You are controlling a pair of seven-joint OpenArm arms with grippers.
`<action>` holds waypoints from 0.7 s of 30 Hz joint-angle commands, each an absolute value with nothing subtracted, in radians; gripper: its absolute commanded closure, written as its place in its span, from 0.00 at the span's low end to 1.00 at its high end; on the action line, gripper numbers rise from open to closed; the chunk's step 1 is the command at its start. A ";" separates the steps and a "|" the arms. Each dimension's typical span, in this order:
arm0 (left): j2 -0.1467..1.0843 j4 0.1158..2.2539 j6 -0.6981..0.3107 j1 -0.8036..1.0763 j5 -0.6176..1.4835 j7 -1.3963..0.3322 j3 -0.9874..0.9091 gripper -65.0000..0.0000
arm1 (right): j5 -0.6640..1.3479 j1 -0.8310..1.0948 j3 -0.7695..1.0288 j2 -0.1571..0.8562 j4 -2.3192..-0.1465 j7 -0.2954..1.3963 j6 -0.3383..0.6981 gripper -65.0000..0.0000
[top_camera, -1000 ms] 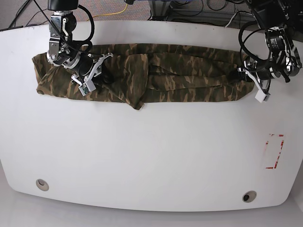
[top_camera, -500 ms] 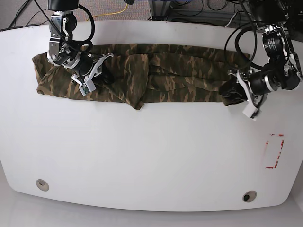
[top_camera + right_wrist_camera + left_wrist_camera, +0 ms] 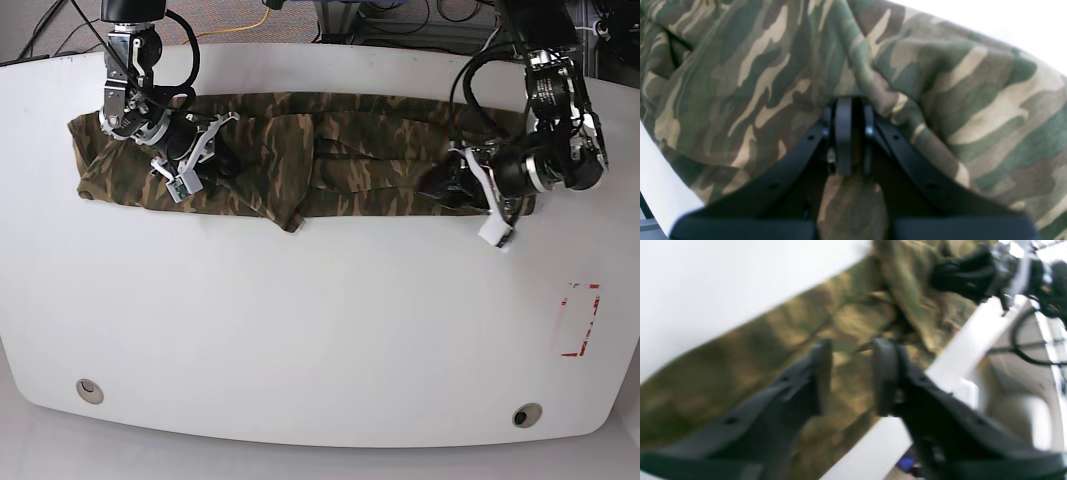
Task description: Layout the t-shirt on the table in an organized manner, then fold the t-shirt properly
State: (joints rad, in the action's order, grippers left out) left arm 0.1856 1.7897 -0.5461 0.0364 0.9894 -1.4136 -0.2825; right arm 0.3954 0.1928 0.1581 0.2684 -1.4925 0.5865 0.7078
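Item: large soft camouflage-print t-shirt (image 3: 330,165) in olive green, brown and tan. It lies as a long, rumpled band across the far half of the wide glossy white table (image 3: 300,330), with one corner of cloth pointing toward the near edge around the middle of the band. Folds and ridges run along its length.

Item: right gripper (image 3: 849,133), black, two-fingered. The right wrist view shows its jaws drawn together and clamped on a gathered fold of the t-shirt, with cloth bunched over and under the fingers. In the base view it sits on the left part of the band (image 3: 195,150), low against the fabric.

Item: left gripper (image 3: 851,373), black, two-fingered. The left wrist view, blurred, shows its jaws apart with a clear gap between them; camouflage cloth appears behind the gap, and nothing is pinched. In the base view it lies over the right end of the band (image 3: 450,185). The cloth there reaches out to the right past the fingers, with bare table beyond it.

Item: small red rectangular outline mark (image 3: 578,320), on the table near the right edge, well apart from the t-shirt.

Item: two small round holes (image 3: 89,390) (image 3: 526,415), near the table's front corners.
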 commanded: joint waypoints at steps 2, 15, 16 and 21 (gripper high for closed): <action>0.236 1.804 -0.547 0.028 1.056 -1.396 -0.363 0.49 | 0.352 0.199 0.159 0.278 -1.497 0.634 0.698 0.93; 0.395 1.721 -0.545 0.064 1.148 -1.396 -0.576 0.24 | 0.351 0.199 0.159 0.278 -1.497 0.634 0.698 0.93; 0.398 1.689 -0.545 0.064 1.148 -1.396 -0.587 0.22 | 0.351 0.199 0.159 0.278 -1.497 0.634 0.698 0.93; 0.407 1.474 -0.547 0.058 1.148 -1.396 -0.601 0.15 | 0.351 0.199 0.159 0.278 -1.497 0.634 0.698 0.93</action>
